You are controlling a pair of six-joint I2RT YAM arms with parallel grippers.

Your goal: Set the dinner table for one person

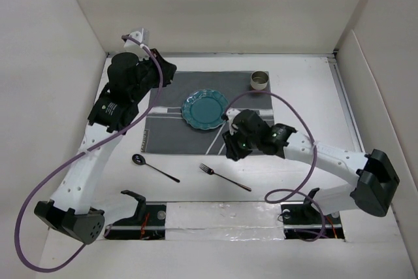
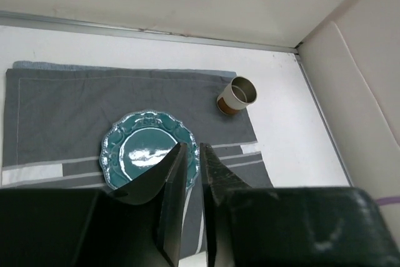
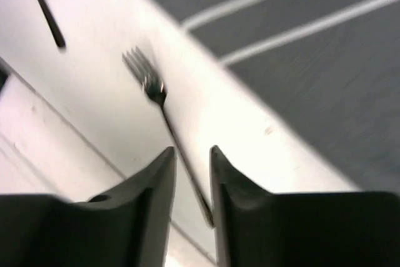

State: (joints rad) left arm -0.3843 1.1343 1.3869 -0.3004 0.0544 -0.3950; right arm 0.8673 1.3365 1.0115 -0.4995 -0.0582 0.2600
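Observation:
The white dinner table (image 1: 307, 96) carries a dark grey striped placemat (image 1: 176, 106). A teal plate (image 1: 204, 109) sits on the placemat, and a small cup (image 1: 260, 80) stands at its far right corner. A fork (image 1: 225, 178) and a black spoon (image 1: 153, 166) lie on the bare table in front of the placemat. My right gripper (image 1: 232, 149) hovers low over the placemat's near edge, jaws a little apart and empty. In the right wrist view the gripper (image 3: 190, 151) is above the handle of the fork (image 3: 153, 89). My left gripper (image 1: 166, 70) is raised at the far left, shut and empty.
White walls enclose the table on the left, back and right. In the left wrist view the left gripper (image 2: 190, 148) looks down on the plate (image 2: 140, 151), the cup (image 2: 237, 95) and the placemat (image 2: 75, 101). The spoon's handle (image 3: 44, 7) shows in the right wrist view.

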